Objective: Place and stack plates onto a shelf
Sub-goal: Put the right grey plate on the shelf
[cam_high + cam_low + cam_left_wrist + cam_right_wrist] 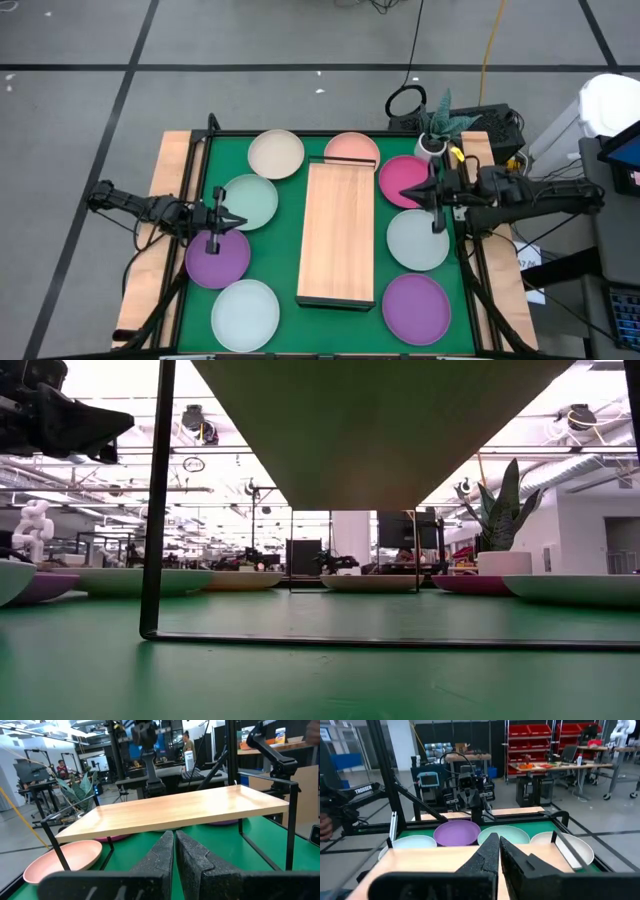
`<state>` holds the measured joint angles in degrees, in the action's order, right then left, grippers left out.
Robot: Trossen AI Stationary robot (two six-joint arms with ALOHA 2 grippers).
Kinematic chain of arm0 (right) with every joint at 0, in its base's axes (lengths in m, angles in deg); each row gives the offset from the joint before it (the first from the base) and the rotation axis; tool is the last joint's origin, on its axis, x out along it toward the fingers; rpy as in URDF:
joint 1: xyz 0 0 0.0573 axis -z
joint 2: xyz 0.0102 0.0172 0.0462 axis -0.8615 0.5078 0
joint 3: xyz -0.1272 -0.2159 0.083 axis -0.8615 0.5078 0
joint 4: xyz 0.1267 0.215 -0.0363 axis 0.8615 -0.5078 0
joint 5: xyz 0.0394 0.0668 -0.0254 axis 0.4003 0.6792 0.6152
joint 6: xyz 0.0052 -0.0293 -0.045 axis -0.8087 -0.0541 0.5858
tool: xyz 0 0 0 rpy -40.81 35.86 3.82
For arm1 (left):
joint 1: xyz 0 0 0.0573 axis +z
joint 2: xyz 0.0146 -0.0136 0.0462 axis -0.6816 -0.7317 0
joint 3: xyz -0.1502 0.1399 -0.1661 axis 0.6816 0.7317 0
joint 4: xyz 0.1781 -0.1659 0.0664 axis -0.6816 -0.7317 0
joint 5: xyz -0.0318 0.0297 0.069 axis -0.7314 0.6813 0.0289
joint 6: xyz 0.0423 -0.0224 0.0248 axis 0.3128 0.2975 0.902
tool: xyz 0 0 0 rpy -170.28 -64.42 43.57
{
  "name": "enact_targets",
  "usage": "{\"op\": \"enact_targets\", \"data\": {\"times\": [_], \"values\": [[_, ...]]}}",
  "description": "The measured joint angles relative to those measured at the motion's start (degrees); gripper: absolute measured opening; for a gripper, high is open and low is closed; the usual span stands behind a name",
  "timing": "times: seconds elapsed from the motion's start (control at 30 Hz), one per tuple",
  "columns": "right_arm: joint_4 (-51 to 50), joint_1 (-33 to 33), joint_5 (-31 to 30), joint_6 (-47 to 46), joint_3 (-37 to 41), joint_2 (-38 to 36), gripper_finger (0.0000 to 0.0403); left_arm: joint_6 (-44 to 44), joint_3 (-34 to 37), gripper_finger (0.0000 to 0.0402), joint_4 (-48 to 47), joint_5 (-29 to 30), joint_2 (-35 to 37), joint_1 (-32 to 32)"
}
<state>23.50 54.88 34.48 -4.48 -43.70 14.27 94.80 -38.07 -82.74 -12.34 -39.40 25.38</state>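
Note:
The light-wood shelf (337, 235) stands on thin black legs in the middle of the green mat. Around it on the mat lie plates: cream (276, 154), pale pink (351, 150), magenta (405, 180), mint green (250, 200), purple (218, 258), two pale blue-white (245, 313) (418, 240) and a second purple (416, 307). My left gripper (236, 222) is shut and hovers between the mint and purple plates, pointing at the shelf (175, 810). My right gripper (412, 196) is shut and hovers over the edge of the magenta plate, also facing the shelf. Neither gripper holds anything.
Narrow wooden strips (170, 200) run along both sides of the mat, outside a black frame. A potted plant in a white pot (435, 135) stands at the far right corner. The shelf's black wire legs (155, 510) rise from the mat. The shelf top (445, 855) is bare.

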Motion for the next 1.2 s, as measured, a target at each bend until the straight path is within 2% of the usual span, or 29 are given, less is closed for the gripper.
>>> {"op": "enact_targets", "data": {"times": [0.37,0.57,0.83,1.0,1.2], "values": [[-15.8,0.0,0.0,-2.8,-20.7,11.7,0.0,-0.4,0.0,0.0024,0.0,0.0,0.0,0.0],[-22.2,0.0,0.0,-6.5,-27.8,16.2,0.0,-0.5,0.0,0.0024,0.0,0.0,0.0,0.0],[-24.4,0.0,-0.3,-10.0,-30.1,19.0,0.0,-0.8,0.0,0.0024,0.0,0.4,0.0,0.0],[-29.2,-0.2,-3.4,-10.6,-30.1,19.9,0.0,-3.9,-0.3,0.0024,1.1,1.3,0.0,0.0],[-33.8,-3.0,-3.4,-13.6,-29.2,20.1,0.0,-10.0,-5.8,0.0024,-4.0,3.4,-0.7,0.0]]}}
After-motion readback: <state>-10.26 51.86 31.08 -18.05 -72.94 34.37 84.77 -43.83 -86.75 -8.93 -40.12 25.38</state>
